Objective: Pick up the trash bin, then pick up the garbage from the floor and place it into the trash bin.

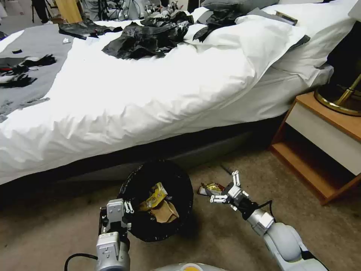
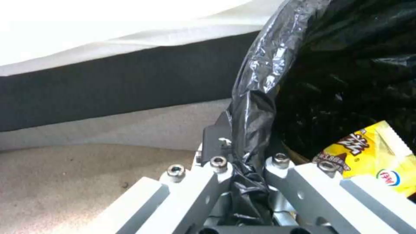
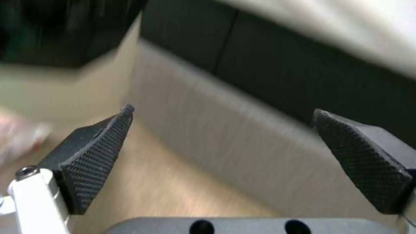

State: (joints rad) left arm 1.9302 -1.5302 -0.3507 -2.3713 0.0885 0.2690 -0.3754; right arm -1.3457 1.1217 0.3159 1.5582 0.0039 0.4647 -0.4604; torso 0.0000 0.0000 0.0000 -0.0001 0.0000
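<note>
Two hands: left hand (image 1: 126, 210) clenched on the trash bin (image 1: 180, 180) rim; right hand (image 1: 225, 186), released, beside a wrapper (image 1: 210, 187) on the floor (image 1: 225, 241).

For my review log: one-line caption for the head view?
Left gripper clamps the trash bin rim; open right gripper nears a wrapper.

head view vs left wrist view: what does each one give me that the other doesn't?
Head view alone: the right gripper, open, beside a gold wrapper on the floor; a brown paper bag inside the trash bin; the wooden nightstand.

Left wrist view alone: the left gripper shut on the bin's black liner at the rim, and the print on the yellow wrapper.

Both: bin, yellow wrapper, left gripper, carpet, bed.
</note>
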